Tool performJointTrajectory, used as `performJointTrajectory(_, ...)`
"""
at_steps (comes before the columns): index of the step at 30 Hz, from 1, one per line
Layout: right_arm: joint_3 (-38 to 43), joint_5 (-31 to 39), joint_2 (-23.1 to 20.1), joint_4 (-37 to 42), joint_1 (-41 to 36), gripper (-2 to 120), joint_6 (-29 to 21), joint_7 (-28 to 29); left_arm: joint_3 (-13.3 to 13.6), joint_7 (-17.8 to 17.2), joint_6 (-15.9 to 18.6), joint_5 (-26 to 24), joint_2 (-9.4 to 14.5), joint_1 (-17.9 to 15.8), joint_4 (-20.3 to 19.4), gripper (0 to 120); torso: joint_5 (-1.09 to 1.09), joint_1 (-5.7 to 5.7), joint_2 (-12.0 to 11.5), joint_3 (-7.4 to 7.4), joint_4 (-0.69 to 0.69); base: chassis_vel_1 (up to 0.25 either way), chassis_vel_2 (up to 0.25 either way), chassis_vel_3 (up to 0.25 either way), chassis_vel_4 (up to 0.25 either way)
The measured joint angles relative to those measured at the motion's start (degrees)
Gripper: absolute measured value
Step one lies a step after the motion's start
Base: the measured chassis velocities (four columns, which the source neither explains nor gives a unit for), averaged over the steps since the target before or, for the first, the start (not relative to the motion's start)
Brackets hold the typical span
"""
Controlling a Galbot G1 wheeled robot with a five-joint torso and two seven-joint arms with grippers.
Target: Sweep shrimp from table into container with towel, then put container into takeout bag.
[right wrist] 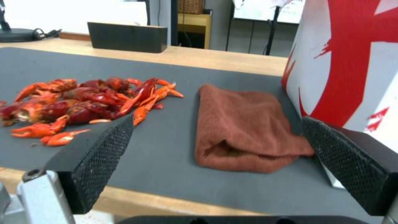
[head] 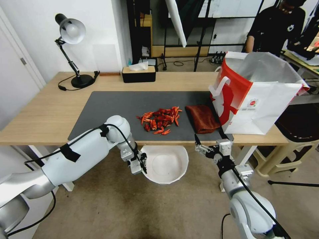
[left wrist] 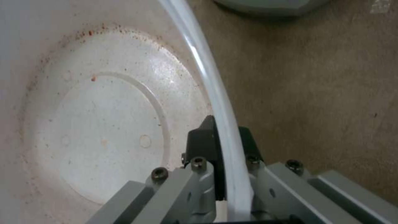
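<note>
Left claw (head: 143,163) clamped on the rim of the container (head: 165,164), holding it below the bench (head: 43,113) edge. Right claw (head: 208,146) wide open, hovering just off that edge. Towel (head: 202,118) straight ahead of it on the mat, shrimp (head: 160,120) off to its left, takeout bag (head: 257,94) to its right.
</note>
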Motion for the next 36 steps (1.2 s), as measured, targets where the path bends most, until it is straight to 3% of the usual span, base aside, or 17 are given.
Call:
performJointTrajectory(16, -5.6, 9.4, -9.4, -7.0, 15.1, 100, -6.4, 3.7, -2.0, -0.6, -0.3, 0.3, 1.0, 2.5, 0.3, 0, -0.01, 0.00, 0.0, 0.00, 0.00, 0.000, 0.000, 0.000, 0.000)
performJointTrajectory(20, -8.2, 11.4, -10.0, -8.1, 18.7, 100, -11.6, 8.1, -2.4, -0.7, -0.4, 0.4, 1.1, 3.0, 0.5, 0, -0.02, 0.00, 0.0, 0.00, 0.01, 0.000, 0.000, 0.000, 0.000)
performJointTrajectory(22, -10.5, 15.3, -9.8, -8.5, 21.2, 100, -17.2, 14.0, -2.6, -0.9, -0.6, 0.3, 1.0, 2.9, 1.0, 0, -0.01, 0.00, 0.0, 0.00, 0.01, 0.000, 0.000, 0.000, 0.000)
performJointTrajectory(26, -12.1, 18.4, -9.5, -9.5, 23.8, 100, -21.6, 18.9, -2.8, -1.1, -0.9, 0.3, 1.0, 2.6, 1.5, 0, -0.01, 0.00, 0.0, 0.00, 0.01, 0.000, 0.000, 0.000, 0.000)
performJointTrajectory(31, -13.6, 21.6, -8.8, -10.6, 25.8, 100, -25.8, 25.4, -3.0, -1.1, -1.1, 0.3, 1.3, 3.2, 1.6, 0, -0.01, 0.00, 0.0, 0.00, 0.00, 0.000, 0.000, 0.000, 0.000)
performJointTrajectory(36, -13.8, 23.8, -8.4, -11.6, 26.8, 100, -26.8, 28.4, -3.1, -1.4, -1.5, 0.4, 1.5, 3.4, 2.1, 0, -0.01, 0.00, 0.0, 0.00, 0.00, 0.000, 0.000, 0.000, 0.000)
